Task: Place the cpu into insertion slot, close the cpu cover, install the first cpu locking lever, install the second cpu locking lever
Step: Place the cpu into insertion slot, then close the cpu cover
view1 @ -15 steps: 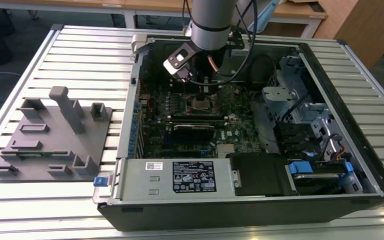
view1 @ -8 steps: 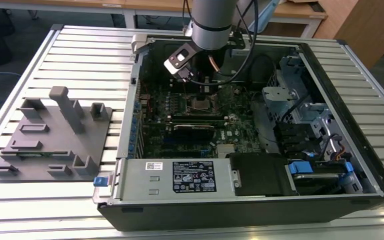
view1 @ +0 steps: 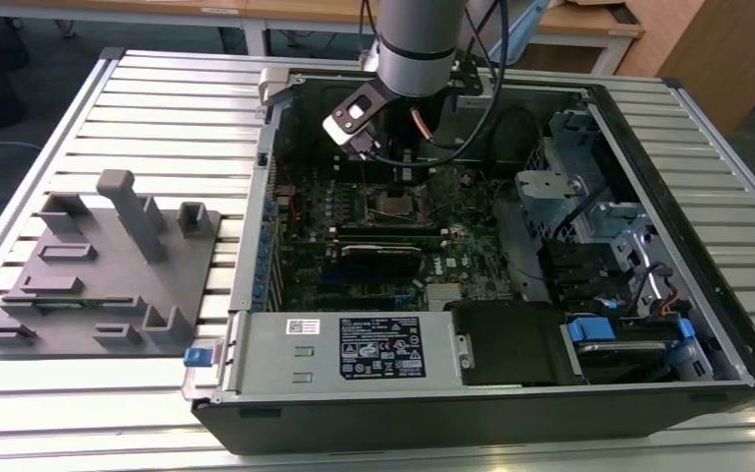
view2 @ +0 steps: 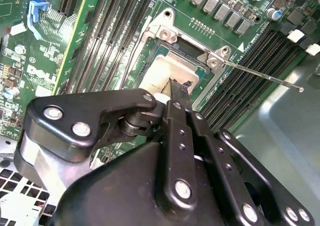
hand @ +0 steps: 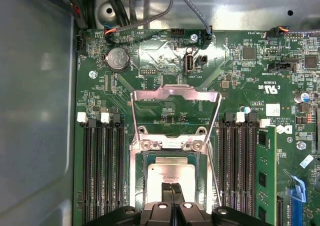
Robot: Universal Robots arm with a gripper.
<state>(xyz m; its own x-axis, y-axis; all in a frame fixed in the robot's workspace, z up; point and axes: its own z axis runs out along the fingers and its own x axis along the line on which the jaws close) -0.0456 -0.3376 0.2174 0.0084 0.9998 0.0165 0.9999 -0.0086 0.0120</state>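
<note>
Table: slatted metal top (ribs running crosswise).
At its centre: open computer case.
At nine o'clock of the case: grey moulded fixture.

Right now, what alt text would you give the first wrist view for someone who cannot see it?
The shut tool sits just over the silver cpu, which lies in the slot on a green board. The cover stands open at the slot's edge, and black memory slots run along both sides.

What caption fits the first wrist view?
Shut black hand over the silver-grey square cpu in the silver-rimmed insertion slot, thin silvery metal cover open.
</note>
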